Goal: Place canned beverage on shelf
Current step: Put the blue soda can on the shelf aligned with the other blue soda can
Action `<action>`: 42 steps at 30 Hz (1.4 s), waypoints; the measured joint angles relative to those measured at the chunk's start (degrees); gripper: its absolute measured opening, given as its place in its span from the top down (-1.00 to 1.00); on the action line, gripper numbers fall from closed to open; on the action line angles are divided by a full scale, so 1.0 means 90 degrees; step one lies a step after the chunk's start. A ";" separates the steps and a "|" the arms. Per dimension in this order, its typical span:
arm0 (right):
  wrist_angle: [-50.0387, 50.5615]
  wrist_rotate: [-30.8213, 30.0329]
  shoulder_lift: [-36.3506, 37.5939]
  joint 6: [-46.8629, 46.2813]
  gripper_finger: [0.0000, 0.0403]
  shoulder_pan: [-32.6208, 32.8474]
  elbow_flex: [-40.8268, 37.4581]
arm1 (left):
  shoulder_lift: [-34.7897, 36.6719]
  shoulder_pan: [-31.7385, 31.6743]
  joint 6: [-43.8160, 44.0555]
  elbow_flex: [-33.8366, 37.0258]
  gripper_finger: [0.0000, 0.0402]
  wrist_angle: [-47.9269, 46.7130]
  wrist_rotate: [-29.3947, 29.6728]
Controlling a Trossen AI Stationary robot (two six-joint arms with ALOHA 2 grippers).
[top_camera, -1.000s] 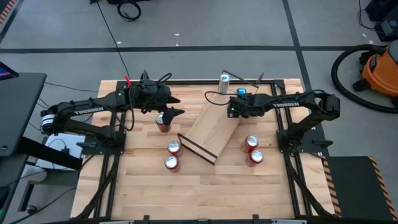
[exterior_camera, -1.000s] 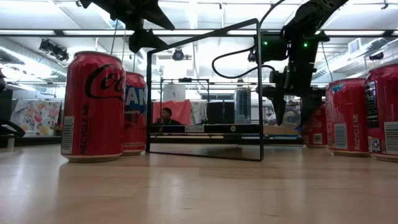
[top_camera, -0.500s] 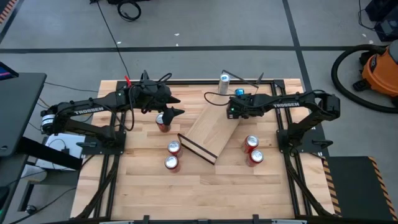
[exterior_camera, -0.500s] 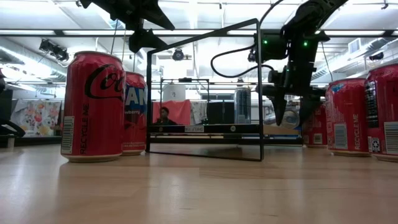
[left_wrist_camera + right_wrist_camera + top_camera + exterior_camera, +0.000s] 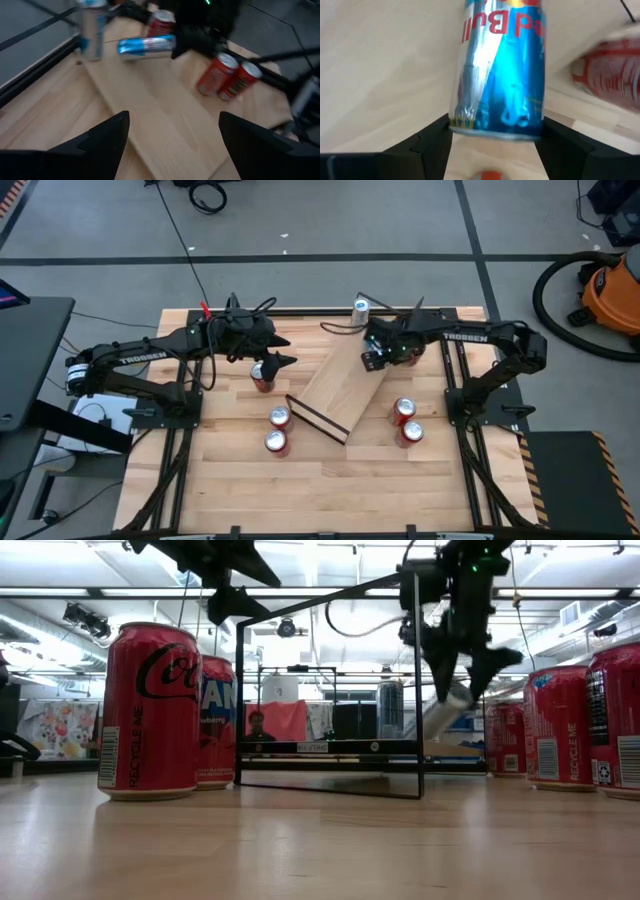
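A slim blue-and-silver can (image 5: 500, 65) is between the fingers of my right gripper (image 5: 375, 356), which is shut on it over the far end of the shelf (image 5: 335, 390). The shelf is a light-wood board with a thin black wire frame (image 5: 330, 770). It lies slantwise on the middle of the table. In the low view the can (image 5: 447, 705) hangs tilted under my right gripper (image 5: 462, 662). My left gripper (image 5: 283, 362) stands open and raised left of the shelf, over a red can (image 5: 262, 376). My right gripper pinches the blue-and-silver can between its two fingers (image 5: 427, 145), at the can's sides close to one end (image 5: 495, 122). The fingers come steeply from above. The can slants away below them, lifted clear of the shelf board.
Another slim can (image 5: 361, 307) stands upright by the table's far edge. Two red cans (image 5: 277, 429) stand left of the shelf's near end and two (image 5: 407, 421) stand right of it. An orange vacuum cleaner (image 5: 610, 295) is on the floor beyond the table's right side.
My right gripper has risen and rolled, carrying the blue-and-silver can with it. The can stood low between the fingers at the shelf's far end. It now hangs higher and tilted, clear of the board.
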State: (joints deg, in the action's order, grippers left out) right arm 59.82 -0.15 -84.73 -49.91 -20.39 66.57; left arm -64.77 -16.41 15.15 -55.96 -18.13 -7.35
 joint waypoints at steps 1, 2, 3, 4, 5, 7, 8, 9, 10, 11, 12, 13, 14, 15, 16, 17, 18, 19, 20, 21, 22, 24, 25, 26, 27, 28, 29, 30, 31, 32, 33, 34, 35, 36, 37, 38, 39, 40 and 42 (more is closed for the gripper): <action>0.0103 0.0226 0.0000 0.0187 -0.30 -0.0042 0.0133 | 0.0000 0.0033 -0.0181 0.0000 -0.58 0.0007 -0.0130; 0.0214 0.0439 0.0000 0.0343 -0.30 -0.0090 0.0250 | 0.0000 0.0083 -0.0405 0.0000 -0.58 0.0005 -0.0227; 0.0298 0.0639 0.0000 0.0467 -0.30 -0.0136 0.0338 | -0.0001 0.0141 -0.0592 0.0000 -0.58 -0.0008 -0.0268; 0.0363 0.0807 0.0000 0.0569 -0.30 -0.0187 0.0415 | -0.0016 0.0188 -0.0750 0.0000 -0.58 -0.0013 -0.0272; 0.0413 0.0980 0.0000 0.0664 -0.30 -0.0240 0.0467 | -0.0048 0.0223 -0.0881 0.0000 -0.58 -0.0004 -0.0265; 0.0538 0.1234 0.0002 0.0783 -0.30 -0.0335 0.0504 | -0.0075 0.0256 -0.1006 0.0007 -0.58 -0.0024 -0.0182; 0.0596 0.1335 0.0002 0.0814 -0.30 -0.0375 0.0504 | -0.0074 0.0263 -0.1031 0.0007 -0.58 -0.0026 -0.0140; 0.0637 0.1390 0.0002 0.0832 -0.30 -0.0408 0.0504 | -0.0072 0.0265 -0.1040 0.0007 -0.58 0.0003 -0.0120; 0.0679 0.1474 0.0002 0.0855 -0.29 -0.0438 0.0506 | -0.0070 0.0265 -0.1041 0.0007 -0.58 0.0017 -0.0078; 0.0734 0.1547 0.0004 0.0883 -0.29 -0.0457 0.0507 | -0.0070 0.0263 -0.1038 0.0007 -0.58 0.0018 -0.0056; 0.0797 0.1610 0.0006 0.0906 -0.29 -0.0465 0.0507 | -0.0070 0.0263 -0.1038 0.0007 -0.58 0.0029 -0.0027; 0.0859 0.1693 0.0007 0.0926 -0.28 -0.0472 0.0507 | -0.0070 0.0265 -0.1038 0.0007 -0.58 0.0072 -0.0027; 0.0917 0.1785 0.0007 0.0953 -0.29 -0.0490 0.0507 | -0.0070 0.0265 -0.1038 0.0007 -0.58 0.0118 -0.0026; 0.0963 0.1886 0.0007 0.0982 -0.29 -0.0498 0.0507 | -0.0070 0.0265 -0.1015 0.0007 -0.58 0.0133 -0.0025; 0.1007 0.1996 0.0010 0.1011 -0.29 -0.0505 0.0507 | -0.0070 0.0265 -0.0959 0.0007 -0.58 0.0138 -0.0027; 0.1047 0.2089 0.0010 0.1046 -0.29 -0.0511 0.0507 | -0.0070 0.0267 -0.0898 0.0007 -0.58 0.0174 -0.0035; 0.1073 0.2177 0.0010 0.1069 -0.29 -0.0516 0.0507 | -0.0070 0.0280 -0.0848 0.0007 -0.58 0.0257 -0.0095; 0.1087 0.2286 0.0010 0.1095 -0.29 -0.0541 0.0507 | -0.0070 0.0295 -0.0838 0.0007 -0.58 0.0351 -0.0176; 0.1103 0.2435 0.0010 0.1110 -0.29 -0.0572 0.0507 | -0.0070 0.0313 -0.0836 0.0007 -0.58 0.0439 -0.0266; 0.1142 0.2626 0.0010 0.1135 -0.29 -0.0615 0.0507 | -0.0070 0.0336 -0.0859 0.0007 -0.58 0.0532 -0.0336; 0.1193 0.2829 0.0010 0.1197 -0.29 -0.0662 0.0507 | -0.0070 0.0369 -0.0939 0.0007 -0.58 0.0631 -0.0349; 0.1247 0.3155 0.0010 0.1328 -0.29 -0.0749 0.0507 | -0.0070 0.0427 -0.1168 0.0005 -0.58 0.0824 -0.0375; 0.1244 0.3294 0.0010 0.1406 -0.29 -0.0792 0.0507 | -0.0080 0.0449 -0.1312 0.0005 -0.58 0.0872 -0.0376; 0.1244 0.3425 0.0010 0.1485 -0.29 -0.0835 0.0507 | -0.0123 0.0463 -0.1450 0.0002 -0.58 0.0917 -0.0353; 0.1242 0.3539 0.0010 0.1571 -0.29 -0.0875 0.0507 | -0.0182 0.0487 -0.1548 0.0000 -0.58 0.0940 -0.0307; 0.1233 0.3650 0.0010 0.1652 -0.29 -0.0911 0.0507 | -0.0249 0.0497 -0.1611 0.0000 -0.58 0.0901 -0.0288; 0.1230 0.3749 0.0010 0.1730 -0.29 -0.0942 0.0507 | -0.0331 0.0498 -0.1624 0.0000 -0.58 0.0876 -0.0284; 0.1226 0.3798 0.0010 0.1795 -0.29 -0.0972 0.0507 | -0.0426 0.0498 -0.1599 0.0000 -0.58 0.0893 -0.0282; 0.1217 0.3811 0.0010 0.1845 -0.29 -0.0998 0.0507 | -0.0525 0.0498 -0.1497 0.0000 -0.58 0.0896 -0.0282; 0.1210 0.3813 0.0010 0.1876 -0.29 -0.1014 0.0507 | -0.0620 0.0498 -0.1423 0.0000 -0.58 0.0897 -0.0279; 0.1195 0.3828 0.0010 0.1890 -0.29 -0.1028 0.0507 | -0.0730 0.0498 -0.1298 0.0000 -0.58 0.0899 -0.0279; 0.1152 0.3874 0.0010 0.1903 -0.29 -0.1041 0.0507 | -0.0831 0.0498 -0.1223 0.0000 -0.58 0.0920 -0.0277; 0.1067 0.3947 0.0007 0.1897 -0.29 -0.1043 0.0507 | -0.0922 0.0498 -0.1152 0.0000 -0.58 0.0972 -0.0283; 0.0954 0.4038 0.0007 0.1894 -0.29 -0.1043 0.0507 | -0.1000 0.0498 -0.1076 0.0000 -0.58 0.1018 -0.0324; 0.0832 0.4162 0.0009 0.1881 -0.29 -0.1041 0.0507 | -0.1076 0.0498 -0.0986 0.0000 -0.58 0.1133 -0.0406; 0.0712 0.4296 0.0009 0.1858 -0.29 -0.1037 0.0507 | -0.1140 0.0498 -0.0909 0.0000 -0.58 0.1285 -0.0467; 0.0581 0.4429 0.0008 0.1823 -0.29 -0.1027 0.0507 | -0.1183 0.0498 -0.0830 0.0000 -0.58 0.1348 -0.0487; 0.0433 0.4560 0.0009 0.1754 -0.29 -0.1009 0.0507 | -0.1220 0.0498 -0.0805 0.0000 -0.58 0.1412 -0.0501; 0.0100 0.4780 0.0007 0.1633 -0.29 -0.0990 0.0507 | -0.1256 0.0498 -0.0783 0.0000 -0.58 0.1515 -0.0505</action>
State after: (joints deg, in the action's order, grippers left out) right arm 60.72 42.87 -84.66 -35.21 -29.30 71.13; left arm -76.08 -11.92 8.10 -55.96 -4.50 -11.90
